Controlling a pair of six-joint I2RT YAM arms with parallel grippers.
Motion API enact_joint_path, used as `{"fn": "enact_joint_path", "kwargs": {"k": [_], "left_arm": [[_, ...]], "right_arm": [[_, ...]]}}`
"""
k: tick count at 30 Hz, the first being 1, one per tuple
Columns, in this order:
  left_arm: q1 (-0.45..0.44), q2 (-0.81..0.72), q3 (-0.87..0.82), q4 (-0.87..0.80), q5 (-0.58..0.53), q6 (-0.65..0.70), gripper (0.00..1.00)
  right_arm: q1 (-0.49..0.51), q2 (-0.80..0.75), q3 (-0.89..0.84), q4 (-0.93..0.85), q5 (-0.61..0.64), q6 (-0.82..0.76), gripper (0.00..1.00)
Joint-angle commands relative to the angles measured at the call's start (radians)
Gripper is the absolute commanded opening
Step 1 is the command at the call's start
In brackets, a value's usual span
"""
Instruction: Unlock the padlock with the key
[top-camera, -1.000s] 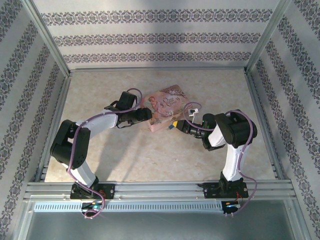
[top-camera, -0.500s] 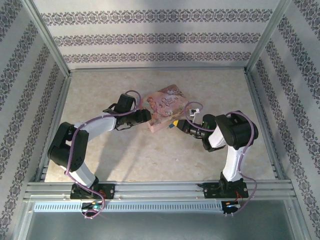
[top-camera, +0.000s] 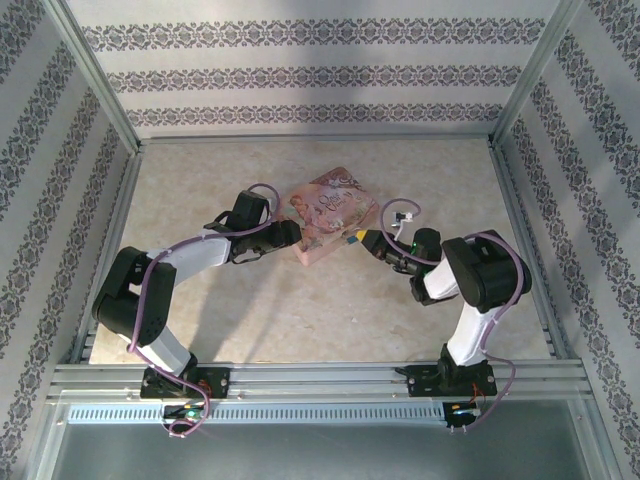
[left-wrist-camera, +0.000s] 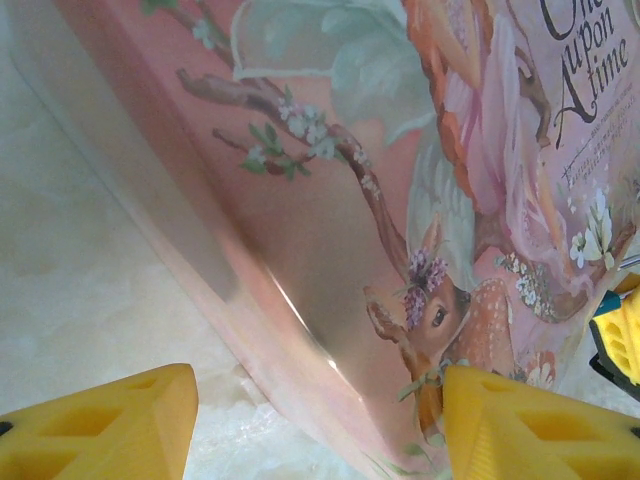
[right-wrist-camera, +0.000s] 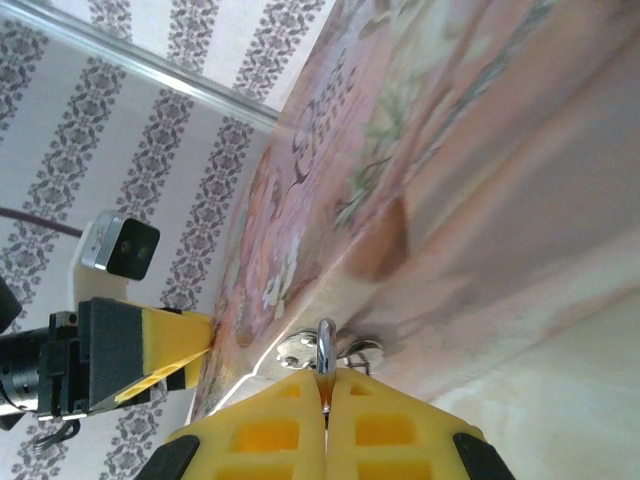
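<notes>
Right gripper (right-wrist-camera: 325, 400) first. We've got its yellow fingers (right-wrist-camera: 265, 425) squeezed flat together, with a thin silvery metal piece (right-wrist-camera: 325, 345) poking out of the seam between them, so that's what it's pinching. It's edge-on to the wrist camera, and we honestly can't tell whether it's the key or part of the lock. Its tip sits right at a little silvery fitting (right-wrist-camera: 296, 350) on the side wall of the pink tin (left-wrist-camera: 330, 250), just under the lid's rim.

Left gripper (left-wrist-camera: 315, 425) is the opposite story. Its yellow fingers (left-wrist-camera: 100, 420) are spread wide, and the tin's near-left edge runs into the gap between them. One finger hangs over bare table (left-wrist-camera: 40, 250), clear of the tin. The other overlaps the lid artwork, and we can't say whether it touches.

As for the padlock (left-wrist-camera: 607, 303), from the left wrist we catch a tiny teal-blue bit at the tin's far edge, right against the right gripper's yellow fingertip. It's too small to make out more.

The tin lies flat, lid up, turned diagonally around mid-table. The lid shows a fawn, a blossoming branch and "upon a time" lettering. The left arm (top-camera: 190, 250) reaches in from the left and the right arm (top-camera: 470, 285) from the right, so the grippers face each other across the tin's near corner.
</notes>
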Motion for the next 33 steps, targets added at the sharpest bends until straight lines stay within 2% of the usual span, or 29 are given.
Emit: {"fn": "enact_joint_path", "kwargs": {"k": [1,6,11,14,18,21,24,28,33], "left_arm": [[0.030,0.027,-0.036,-0.127,-0.035,0.014,0.64],[0.067,0.045,-0.011,-0.129,-0.023,0.029,0.64],[0.095,0.066,0.031,-0.140,-0.009,0.051,0.64],[0.103,0.058,0.059,-0.150,-0.003,0.071,0.64],[0.104,0.007,0.077,-0.147,0.000,0.091,0.66],[0.109,-0.060,0.074,-0.151,-0.027,0.105,0.67],[0.115,-0.141,0.062,-0.157,-0.058,0.116,0.68],[0.121,-0.264,0.032,-0.154,-0.107,0.132,0.69],[0.131,-0.432,-0.044,-0.088,-0.186,0.170,0.71]], "right_arm": [[-0.026,-0.046,-0.048,0.039,0.007,-0.018,0.00],[-0.041,-0.166,-0.090,-0.077,-0.006,-0.072,0.00],[-0.041,-0.371,-0.096,-0.343,-0.019,-0.161,0.00],[-0.041,-0.531,-0.066,-0.639,-0.024,-0.251,0.00],[-0.015,-0.745,0.041,-1.157,0.004,-0.446,0.00],[-0.002,-0.853,0.098,-1.420,0.014,-0.532,0.00],[0.022,-0.917,0.139,-1.606,0.014,-0.579,0.00],[0.101,-0.954,0.175,-1.776,0.061,-0.615,0.00],[0.211,-0.909,0.179,-1.830,0.086,-0.610,0.00]]}}
